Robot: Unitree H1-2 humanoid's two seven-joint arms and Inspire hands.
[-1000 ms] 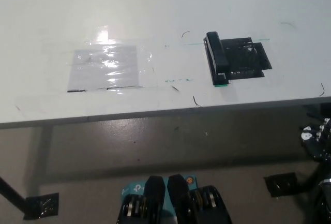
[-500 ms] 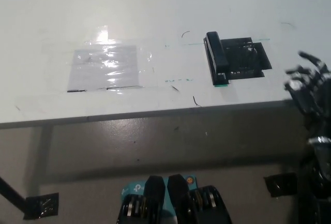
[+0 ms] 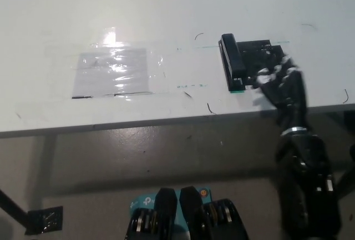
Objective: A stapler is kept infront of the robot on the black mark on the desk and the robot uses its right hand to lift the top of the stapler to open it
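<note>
You see the black stapler (image 3: 233, 62) lying closed on the black mark (image 3: 267, 61) at the tabletop's (image 3: 166, 13) 2 o'clock. The right robot hand (image 3: 280, 82) hangs just beside it, holding nothing, fingers spread.

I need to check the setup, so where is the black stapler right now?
In the head view, the black stapler lies on the white desk, right of centre, along the black mark's left edge, with the black right hand just beside it.

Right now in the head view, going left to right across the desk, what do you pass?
Clear taped plastic sheet → stapler → black mark → right hand, over the mark's near part, apparently not yet gripping the stapler.
</note>
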